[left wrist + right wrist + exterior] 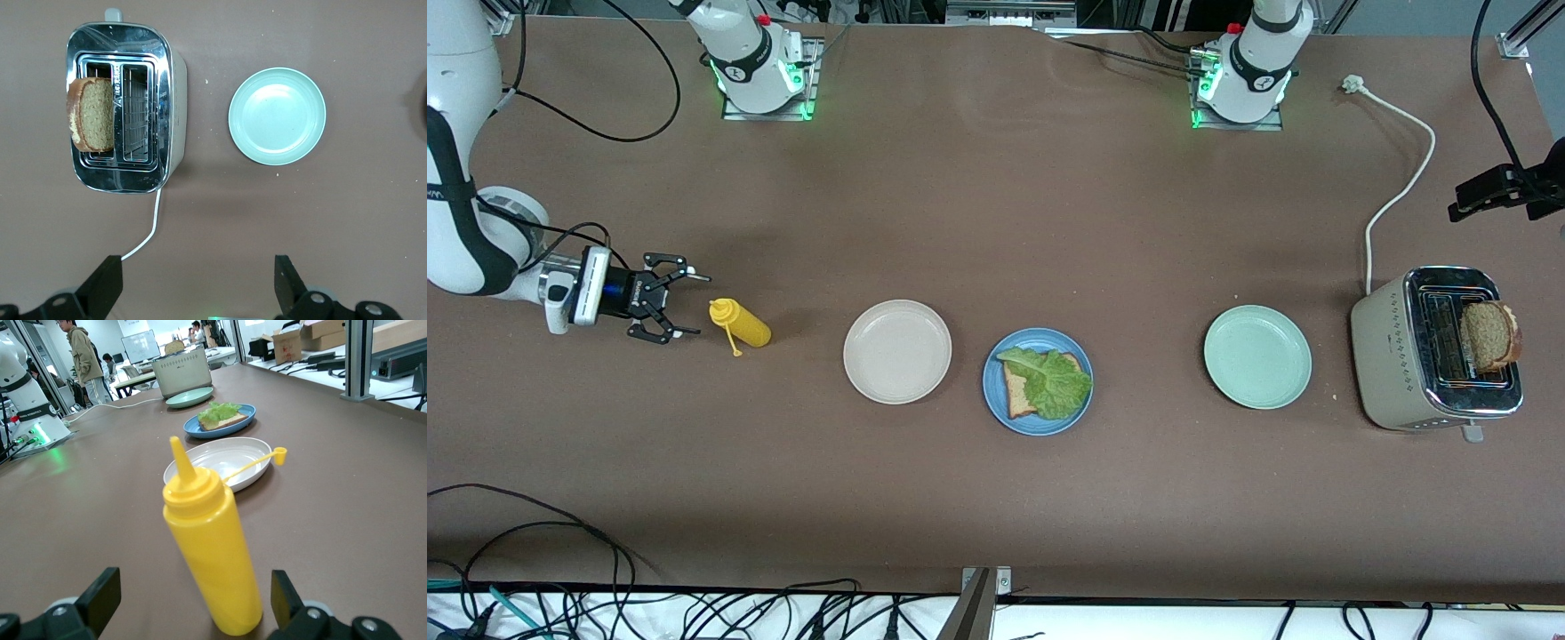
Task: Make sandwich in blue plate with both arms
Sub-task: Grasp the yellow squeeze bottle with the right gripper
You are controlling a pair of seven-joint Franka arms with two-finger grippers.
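Facing upright yellow squeeze bottle [740, 324], your right gripper [679, 308] fingers apart; round blue plate [1038, 420] mid-counter holds bread, lettuce. Left gripper [198, 288] fingers apart above toaster [1396, 369]; fetch slice [1489, 335].

a yellow squeeze bottle [742, 324] stands on the brown table [996, 196] toward the right arm's end, its small cap hanging loose on a thin tether. beside it, toward the middle of the table, sits a beige-white plate [897, 351]. a pale mint-green plate [1257, 356] lies toward the left arm's end, and near it stands a beige toaster [1436, 348] with a shiny metal top and two slots. a white power cord [1396, 182] runs from the toaster across the table, ending in a loose plug
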